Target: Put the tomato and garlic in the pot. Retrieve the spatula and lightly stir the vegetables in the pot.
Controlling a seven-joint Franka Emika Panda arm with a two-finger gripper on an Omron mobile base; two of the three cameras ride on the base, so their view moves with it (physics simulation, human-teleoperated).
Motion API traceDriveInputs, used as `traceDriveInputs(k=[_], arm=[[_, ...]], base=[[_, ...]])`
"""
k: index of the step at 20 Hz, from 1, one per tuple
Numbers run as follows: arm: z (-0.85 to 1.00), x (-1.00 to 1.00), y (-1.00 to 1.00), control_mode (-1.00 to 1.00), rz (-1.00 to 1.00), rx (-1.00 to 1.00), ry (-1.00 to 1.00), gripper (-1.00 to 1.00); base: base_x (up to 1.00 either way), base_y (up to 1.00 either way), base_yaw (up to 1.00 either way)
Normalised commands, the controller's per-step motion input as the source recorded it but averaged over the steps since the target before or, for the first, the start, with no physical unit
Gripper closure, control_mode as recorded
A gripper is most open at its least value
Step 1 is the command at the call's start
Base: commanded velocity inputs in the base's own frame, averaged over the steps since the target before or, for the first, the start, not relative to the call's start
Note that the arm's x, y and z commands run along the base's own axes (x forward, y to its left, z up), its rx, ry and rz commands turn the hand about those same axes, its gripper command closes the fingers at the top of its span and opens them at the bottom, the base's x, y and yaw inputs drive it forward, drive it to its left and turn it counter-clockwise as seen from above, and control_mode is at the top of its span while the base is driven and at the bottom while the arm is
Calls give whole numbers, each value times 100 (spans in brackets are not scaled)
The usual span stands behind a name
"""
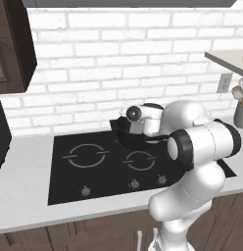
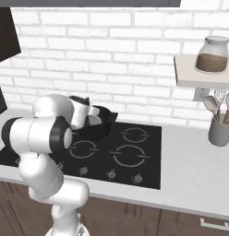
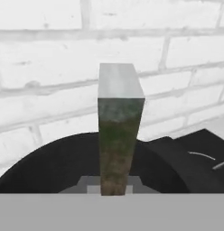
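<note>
pot (image 2: 100, 125) on rear-middle burner of cooktop (image 2: 148, 161), utensil crock (image 2: 220, 131) on counter to right.

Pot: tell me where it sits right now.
The pot sits on the back middle burner of the cooktop, near the brick wall. The arm's hand hangs over it, and the spatula stands above its rim.

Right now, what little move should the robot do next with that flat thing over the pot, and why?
Probably lower the spatula a little into the pot. In the hand view its flat blade stands upright over the pot's dark opening, its top end against the white brick wall, so it likely isn't deep enough yet to stir.
</note>
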Motion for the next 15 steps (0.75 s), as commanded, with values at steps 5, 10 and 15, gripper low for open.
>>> traceDriveInputs(k=[5, 10, 15], arm=[[78, 0, 17, -100, -12, 8, 29, 100], [45, 0, 13, -100, -14, 3, 30, 100], [1, 0, 13, -100, -13, -4, 7, 100]], base=[[0, 0, 0], [0, 0, 0], [0, 0, 0]])
